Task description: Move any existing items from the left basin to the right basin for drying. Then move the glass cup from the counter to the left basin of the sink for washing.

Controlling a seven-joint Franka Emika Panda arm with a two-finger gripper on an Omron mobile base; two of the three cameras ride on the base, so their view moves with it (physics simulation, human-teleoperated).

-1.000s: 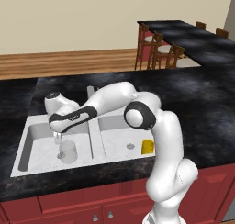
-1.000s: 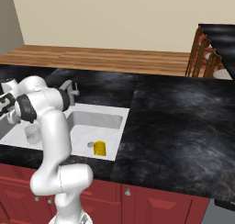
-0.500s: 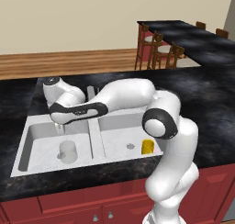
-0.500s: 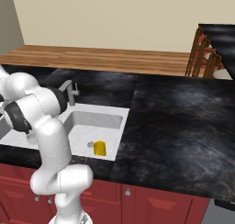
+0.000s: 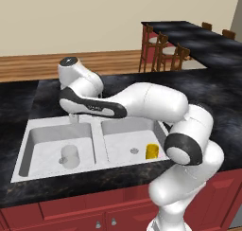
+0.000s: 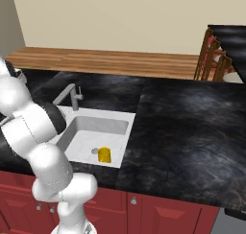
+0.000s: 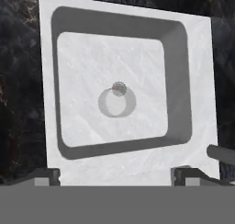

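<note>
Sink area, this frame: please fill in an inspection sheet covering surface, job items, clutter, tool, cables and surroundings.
Surface: black marbled counter over red cabinet fronts, with a pale double sink set into it.
Job items: glass cup stands upright in the left basin, by the drain; yellow cup stands in the right basin beside its drain.
Clutter: nothing seen.
Tool: tool is raised over the left basin, looking down on the glass cup; fingertips are spread wide and hold nothing.
Cables: nothing seen.
Surroundings: grey faucet at the sink's back; wooden floor beyond the counter; bar top with wooden stools further off.
</note>
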